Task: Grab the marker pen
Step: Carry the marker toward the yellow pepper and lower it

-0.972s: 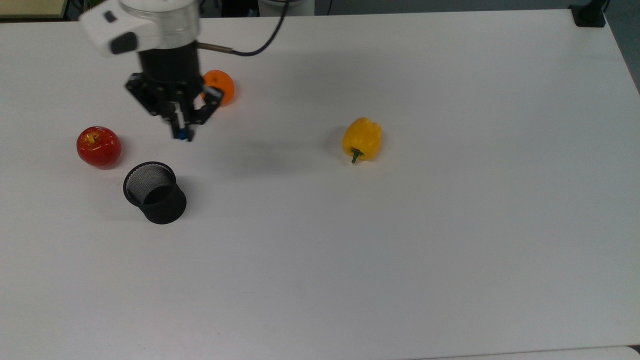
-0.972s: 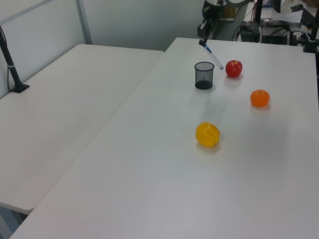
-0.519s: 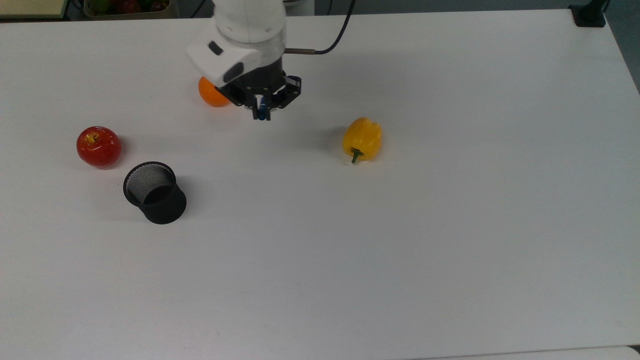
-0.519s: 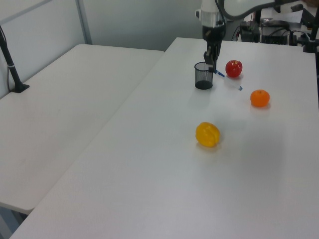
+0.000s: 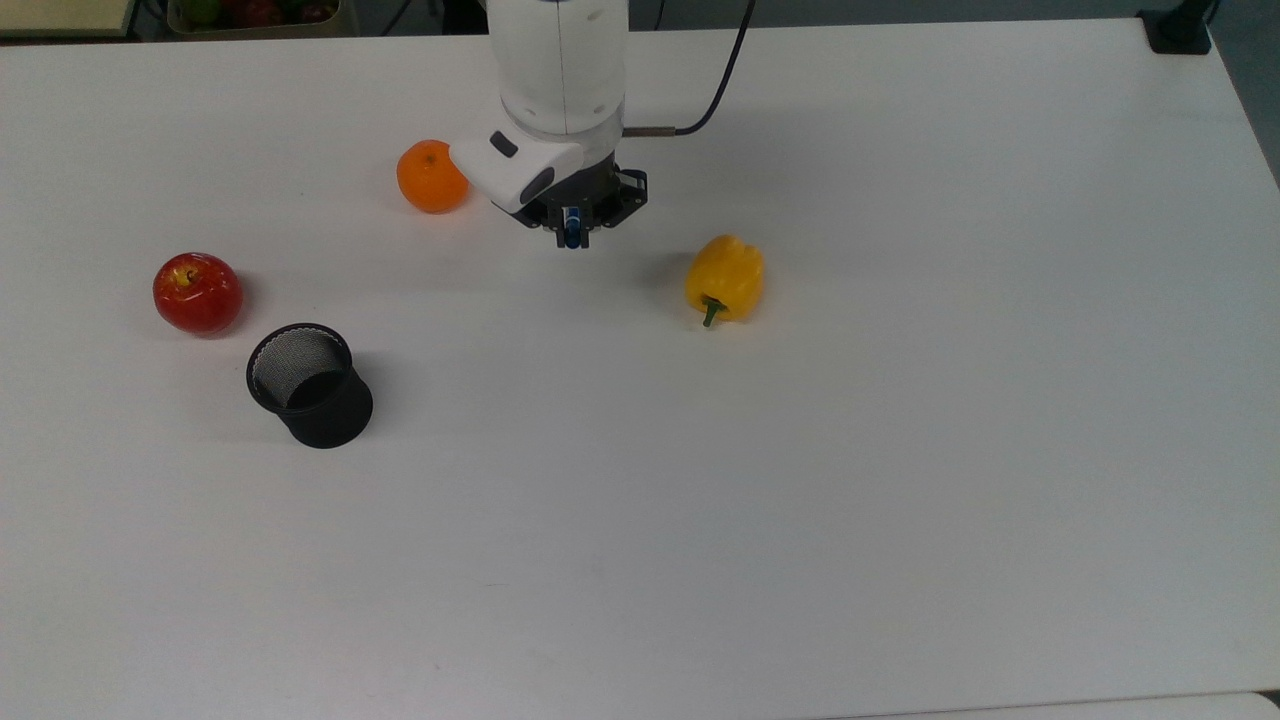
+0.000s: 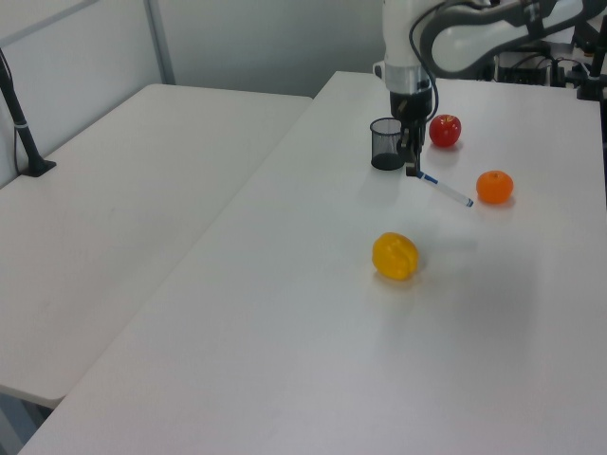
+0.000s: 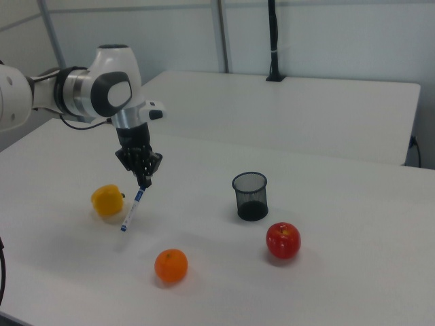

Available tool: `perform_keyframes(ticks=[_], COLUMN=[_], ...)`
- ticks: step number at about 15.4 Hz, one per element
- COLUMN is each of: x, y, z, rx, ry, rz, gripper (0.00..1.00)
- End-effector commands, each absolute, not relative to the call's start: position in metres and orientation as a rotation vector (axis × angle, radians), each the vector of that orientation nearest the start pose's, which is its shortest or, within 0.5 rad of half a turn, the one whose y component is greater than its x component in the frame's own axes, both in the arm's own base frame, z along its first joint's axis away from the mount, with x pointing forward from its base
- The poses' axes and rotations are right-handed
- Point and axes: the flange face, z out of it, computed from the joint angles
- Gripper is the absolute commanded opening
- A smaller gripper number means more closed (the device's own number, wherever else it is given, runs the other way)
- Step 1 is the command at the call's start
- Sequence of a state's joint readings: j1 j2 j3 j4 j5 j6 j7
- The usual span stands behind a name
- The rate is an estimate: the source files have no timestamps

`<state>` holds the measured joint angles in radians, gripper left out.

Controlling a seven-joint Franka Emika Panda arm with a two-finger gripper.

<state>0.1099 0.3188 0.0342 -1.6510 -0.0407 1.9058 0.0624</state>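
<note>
White bench (image 5: 900, 500) fills a plain lab space, with a second bench alongside it and pale partition walls behind. Reading across the top view from its left: a red apple (image 5: 197, 292) sits well in on the bench, a black mesh pen cup (image 5: 309, 385) stands empty just below and right of it, an orange (image 5: 432, 176) lies further up, and next comes the white Panda arm, whose gripper (image 5: 572, 228) hangs between the orange and a yellow pepper (image 5: 725, 279) just right of the top view's middle. The black fingers (image 7: 143, 178) are clenched on the capped upper end of the marker pen (image 7: 132, 209), which is lifted clear of the cup and slants downward from the grip, its free blue tip low over the bench near the pepper in the right view; whether that tip touches the surface cannot be told. The take looks essentially made, the pen carried in the air well apart from the cup. The risk from here lies in the hold: the pen is pinched near one end, so its long free length could swing or pivot in the grip, and a low pass could drag the tip on the bench or knock the pepper or orange, levering the pen loose.
</note>
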Motion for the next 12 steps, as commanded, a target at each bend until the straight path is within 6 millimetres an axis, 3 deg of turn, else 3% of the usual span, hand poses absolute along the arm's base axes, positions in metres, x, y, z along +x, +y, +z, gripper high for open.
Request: perform_keyframes(ticks=[1,3,6,8,10,11,12], x=[0.638,0.641,0.643,0.643,0.644,0.643,0.643], y=[0.092,0.104,0.105,0.104,0.105,0.106,0.106], z=[0.39,0.375,0.373,0.373,0.373,0.373,0.373], rx=[-3.155,-3.153,-3.154,-3.154,-3.155,-3.16,-3.164], ry=[-0.133,-0.16,-0.164,-0.161,-0.167,-0.172,-0.178], rz=[0.082,0.075,0.067,0.067,0.067,0.066,0.065], gripper=[0.15,0.15,0.21,0.44,0.84,0.95,1.0])
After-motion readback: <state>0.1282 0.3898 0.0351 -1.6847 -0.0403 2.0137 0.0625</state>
